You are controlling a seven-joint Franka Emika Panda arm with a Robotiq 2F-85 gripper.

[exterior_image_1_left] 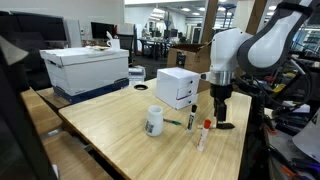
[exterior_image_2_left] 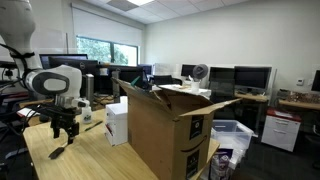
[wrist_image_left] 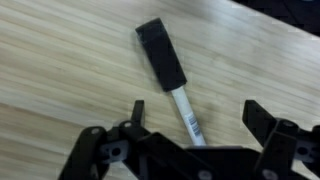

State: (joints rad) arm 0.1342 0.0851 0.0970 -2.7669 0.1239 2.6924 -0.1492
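Observation:
A foam brush with a white handle and a black head (wrist_image_left: 165, 58) lies on the wooden table (wrist_image_left: 60, 60). In the wrist view it lies between my fingers, its white handle running under my palm. My gripper (wrist_image_left: 198, 115) is open and hovers just above it, holding nothing. In both exterior views the gripper (exterior_image_1_left: 220, 108) (exterior_image_2_left: 62, 128) points straight down over the table's edge region, with the brush's dark head (exterior_image_1_left: 226, 125) (exterior_image_2_left: 57, 152) on the table just below it.
On the table are a white cup (exterior_image_1_left: 154, 121), a small white box (exterior_image_1_left: 178, 87), a red-capped marker (exterior_image_1_left: 203, 135), a black marker (exterior_image_1_left: 193, 118) and a green pen (exterior_image_1_left: 175, 122). A large white box (exterior_image_1_left: 85, 65) stands at the far end. An open cardboard box (exterior_image_2_left: 170, 130) stands on the table.

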